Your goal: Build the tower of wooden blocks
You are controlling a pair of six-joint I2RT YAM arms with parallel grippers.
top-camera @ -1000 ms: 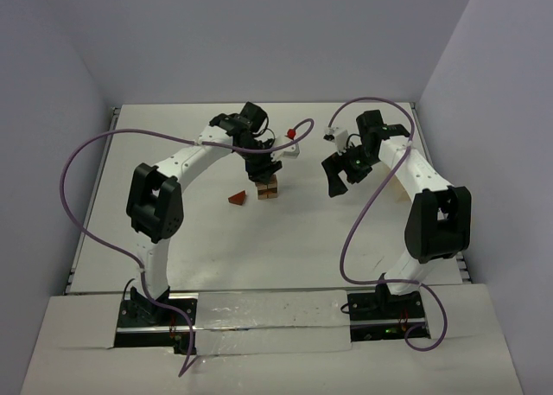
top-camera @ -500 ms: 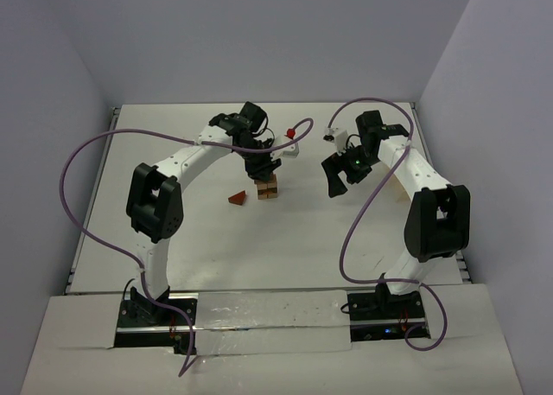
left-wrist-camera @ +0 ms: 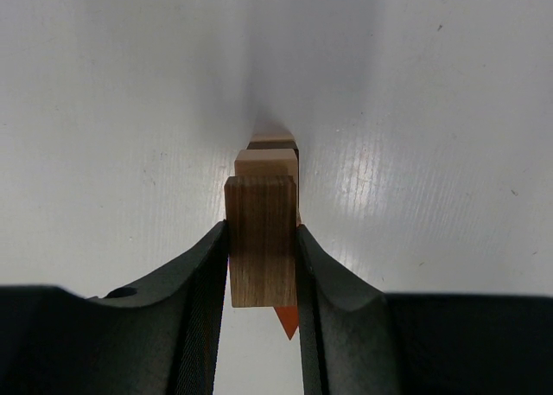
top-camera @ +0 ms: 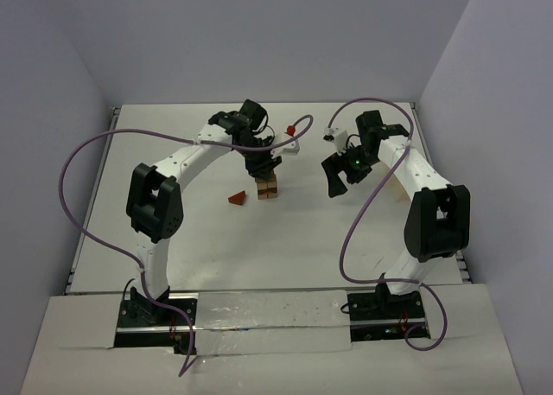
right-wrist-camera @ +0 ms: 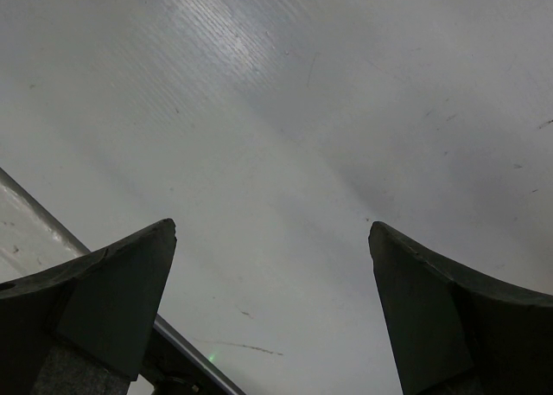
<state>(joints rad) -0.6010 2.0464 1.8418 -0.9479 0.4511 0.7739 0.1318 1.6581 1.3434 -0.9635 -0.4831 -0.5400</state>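
A short tower of wooden blocks (top-camera: 268,188) stands mid-table. My left gripper (top-camera: 263,167) is right above it, shut on a brown wood block (left-wrist-camera: 259,261) that sits over the tower's tan blocks (left-wrist-camera: 266,162). The held block is between my fingers in the left wrist view (left-wrist-camera: 262,231). A reddish-brown triangular roof piece (top-camera: 237,198) lies on the table just left of the tower; its tip shows below the held block (left-wrist-camera: 289,321). My right gripper (top-camera: 337,175) hangs to the right of the tower, open and empty, and its wrist view (right-wrist-camera: 272,231) shows only bare table.
A pale wooden box (top-camera: 396,184) lies partly hidden behind my right arm. A small red knob (top-camera: 291,131) shows near my left wrist's white camera mount. The table's metal edge (right-wrist-camera: 186,356) shows low in the right wrist view.
The left gripper has shifted only very slightly at the tower. The right arm has not moved.
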